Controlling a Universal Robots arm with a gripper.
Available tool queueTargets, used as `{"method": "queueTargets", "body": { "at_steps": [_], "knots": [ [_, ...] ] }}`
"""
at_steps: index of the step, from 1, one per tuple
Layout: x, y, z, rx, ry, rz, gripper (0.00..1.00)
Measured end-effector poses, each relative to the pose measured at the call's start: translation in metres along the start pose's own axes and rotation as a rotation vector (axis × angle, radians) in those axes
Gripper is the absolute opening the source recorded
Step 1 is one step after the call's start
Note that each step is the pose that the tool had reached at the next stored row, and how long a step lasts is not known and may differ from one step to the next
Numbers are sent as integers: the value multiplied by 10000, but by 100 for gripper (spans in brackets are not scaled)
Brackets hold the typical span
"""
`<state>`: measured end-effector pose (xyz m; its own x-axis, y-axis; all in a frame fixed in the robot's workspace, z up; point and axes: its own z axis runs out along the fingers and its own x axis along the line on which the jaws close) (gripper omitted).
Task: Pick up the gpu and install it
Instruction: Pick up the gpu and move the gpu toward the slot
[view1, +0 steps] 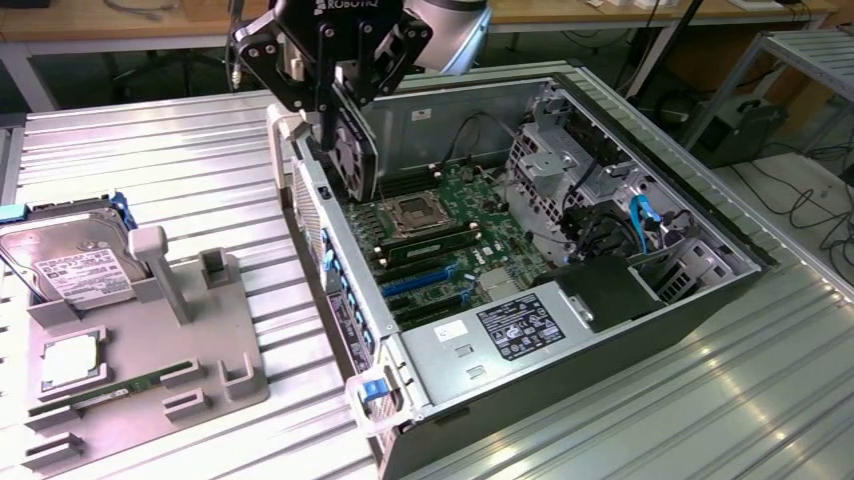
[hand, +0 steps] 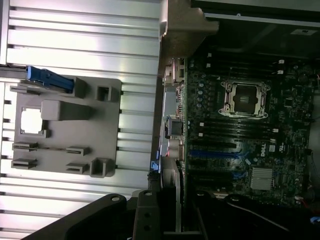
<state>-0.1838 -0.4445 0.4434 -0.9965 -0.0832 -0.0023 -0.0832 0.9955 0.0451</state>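
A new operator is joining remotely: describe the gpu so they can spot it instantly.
Find the big open computer case. Over its wall on the exterior view's left, the gripper grips the gpu: a thin dark card held on edge with a round black fan, unlike the silver, white-labelled hard drive on the grey holder.

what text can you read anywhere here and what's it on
"ROBOTIQ", top cut off: on the claw holding the gpu.
"DELL", sideways: on the motherboard.
Hard drive label and power supply label: print too small to read.
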Motion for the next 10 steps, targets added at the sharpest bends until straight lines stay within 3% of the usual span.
{"method": "queueTargets", "body": {
  "at_steps": [10],
  "knots": [
    [-64,-5,1,0,4,-79,27]
  ]
}}
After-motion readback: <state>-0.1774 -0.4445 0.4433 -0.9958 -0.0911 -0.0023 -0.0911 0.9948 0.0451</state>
